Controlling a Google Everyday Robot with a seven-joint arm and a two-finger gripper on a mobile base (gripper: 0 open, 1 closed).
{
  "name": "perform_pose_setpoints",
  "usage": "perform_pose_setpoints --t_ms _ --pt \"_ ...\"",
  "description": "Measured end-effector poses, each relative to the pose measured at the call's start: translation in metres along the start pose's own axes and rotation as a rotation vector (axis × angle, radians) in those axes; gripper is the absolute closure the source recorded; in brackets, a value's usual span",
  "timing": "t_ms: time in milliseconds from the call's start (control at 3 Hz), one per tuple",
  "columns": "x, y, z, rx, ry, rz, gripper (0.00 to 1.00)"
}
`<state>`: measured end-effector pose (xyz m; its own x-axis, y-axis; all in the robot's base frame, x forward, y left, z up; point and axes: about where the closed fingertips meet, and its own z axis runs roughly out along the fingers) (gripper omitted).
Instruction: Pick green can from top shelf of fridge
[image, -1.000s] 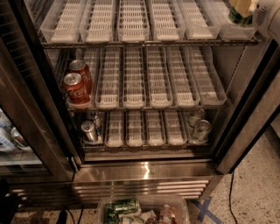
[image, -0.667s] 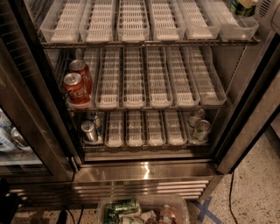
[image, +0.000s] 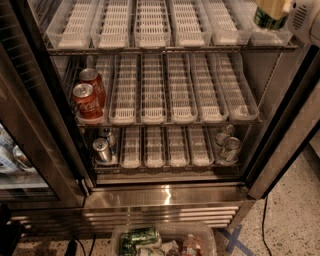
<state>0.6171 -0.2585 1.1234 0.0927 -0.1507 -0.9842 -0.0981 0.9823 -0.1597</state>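
You're looking down into the open fridge (image: 165, 196). The gripper (image: 303, 16) is at the top-right corner of the view, w/ only a white slotted housing and part of a tan finger showing, cut by the edge. Just beside it, to the left in view, is the green can (image: 268, 15): upper part behind the tan finger, dark green band at the bottom, top cut off by the upper edge. It's over the front end of the rightmost of the lane trays (image: 152, 22) on the top shelf (image: 165, 50). You can't tell whether it rests in that tray or hangs clear of it. You also can't tell the gripper's state, i.e. wide, narrow or holding the can, since the contact area is out of view. On the middle shelf (image: 165, 123), two red cola cans (image: 89, 100) stand upright at far left, one behind the other, close together. On the bottom shelf (image: 165, 168) there are silver cans (image: 102, 149), a pair at far left and another pair at far right, w/ trays between them. Below the steel sill is the louvred base grille (image: 150, 216). On the floor (image: 295, 215) in front of it sits a clear tub (image: 200, 228) holding green-printed cans and other bits, and a blue tape cross (image: 233, 240) lies just to its right.
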Motion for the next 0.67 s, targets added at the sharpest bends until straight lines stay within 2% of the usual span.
perform_pose_setpoints --t_ms 333,667 --pt "0.020 0.019 -0.035 -0.107 0.096 -0.030 1.00" --pt "0.031 0.025 -0.058 -0.202 0.164 -0.043 1.00"
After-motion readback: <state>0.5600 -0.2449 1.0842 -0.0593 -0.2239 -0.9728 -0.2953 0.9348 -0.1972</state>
